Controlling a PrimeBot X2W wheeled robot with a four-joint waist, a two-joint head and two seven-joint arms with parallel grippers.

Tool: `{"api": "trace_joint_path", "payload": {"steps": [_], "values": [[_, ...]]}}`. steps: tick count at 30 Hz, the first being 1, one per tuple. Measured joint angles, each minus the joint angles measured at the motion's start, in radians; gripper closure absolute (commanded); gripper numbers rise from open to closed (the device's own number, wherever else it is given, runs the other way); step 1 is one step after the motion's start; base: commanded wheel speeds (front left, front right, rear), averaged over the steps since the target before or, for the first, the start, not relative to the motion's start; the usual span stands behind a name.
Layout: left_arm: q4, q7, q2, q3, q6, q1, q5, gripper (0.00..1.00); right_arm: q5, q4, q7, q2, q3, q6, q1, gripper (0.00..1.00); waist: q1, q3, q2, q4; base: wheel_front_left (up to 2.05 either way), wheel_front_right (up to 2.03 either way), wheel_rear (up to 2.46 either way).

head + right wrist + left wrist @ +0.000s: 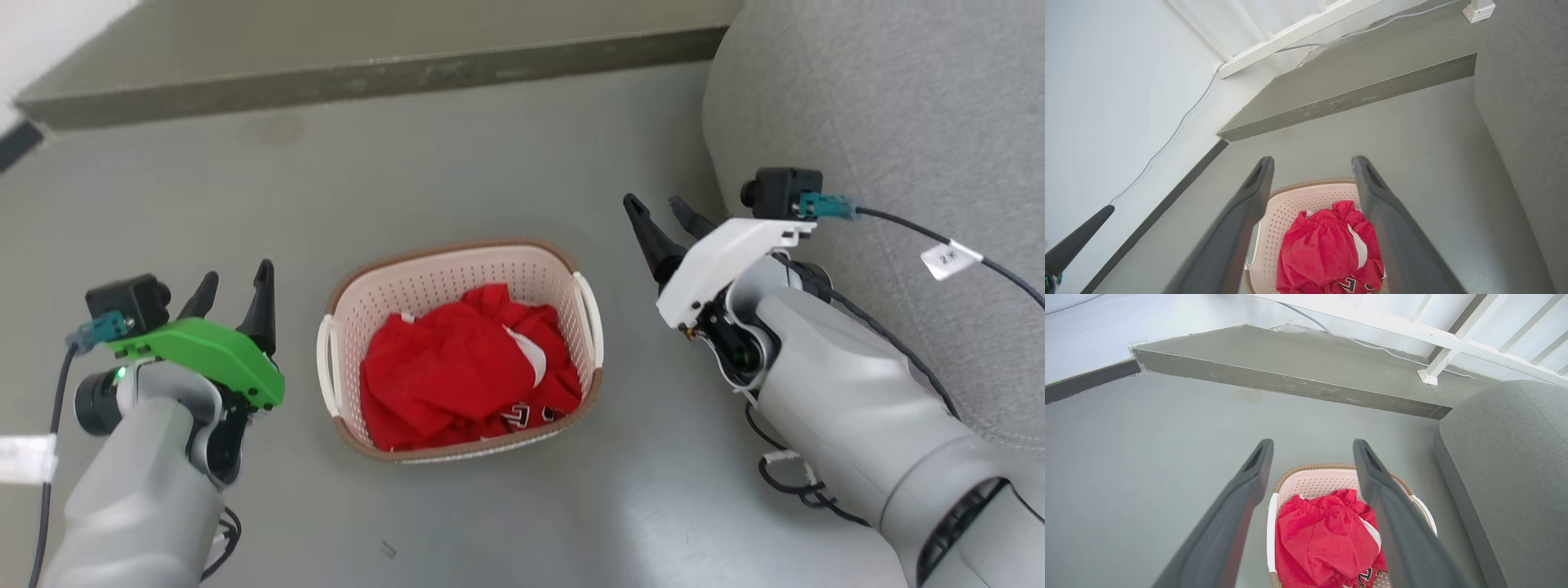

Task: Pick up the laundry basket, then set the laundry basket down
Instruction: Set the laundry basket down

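The laundry basket (424, 290) is cream plastic with perforated walls, a brown rim and white side handles. It stands on the grey floor in the middle of the head view with red clothing (465, 380) inside. My left gripper (237, 286) hovers open to the basket's left, apart from it. To the basket's right, my right gripper (663, 209) is open too, holding nothing. Both wrist views look down between spread fingers at the basket (1314, 479) (1298, 196) and its red clothing (1323, 539) (1323, 249).
A grey sofa (882, 106) rises at the right, close behind my right arm. A raised grey step (367, 73) crosses the far side of the floor. White wall and railing (1445, 339) stand beyond it. A dark baseboard (1159, 212) runs along the left wall.
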Motion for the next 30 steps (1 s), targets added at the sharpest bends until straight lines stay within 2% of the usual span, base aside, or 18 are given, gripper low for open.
{"api": "trace_joint_path", "payload": {"steps": [13, 20, 25, 30], "values": [[-0.148, 0.000, 0.004, 0.099, 0.039, 0.142, 0.084, 0.00, -0.152, -0.138, 0.000, -0.047, -0.166, -0.002, 0.129, 0.00, 0.0000, -0.100, 0.0000, -0.010, 0.00, 0.00, 0.00], [-0.231, 0.000, 0.004, 0.138, 0.061, 0.216, 0.139, 0.00, -0.255, -0.246, 0.000, -0.064, -0.253, -0.014, 0.192, 0.00, 0.0000, -0.145, 0.0000, -0.012, 0.00, 0.00, 0.00], [-0.310, 0.000, 0.003, 0.174, 0.074, 0.254, 0.184, 0.00, -0.350, -0.351, -0.001, -0.084, -0.343, -0.038, 0.236, 0.00, 0.0000, -0.156, 0.0000, -0.011, 0.00, 0.00, 0.00], [-0.372, 0.000, -0.002, 0.202, 0.081, 0.284, 0.213, 0.00, -0.424, -0.418, -0.001, -0.089, -0.390, -0.065, 0.316, 0.00, 0.0000, -0.161, 0.0000, -0.005, 0.00, 0.00, 0.00]]}}
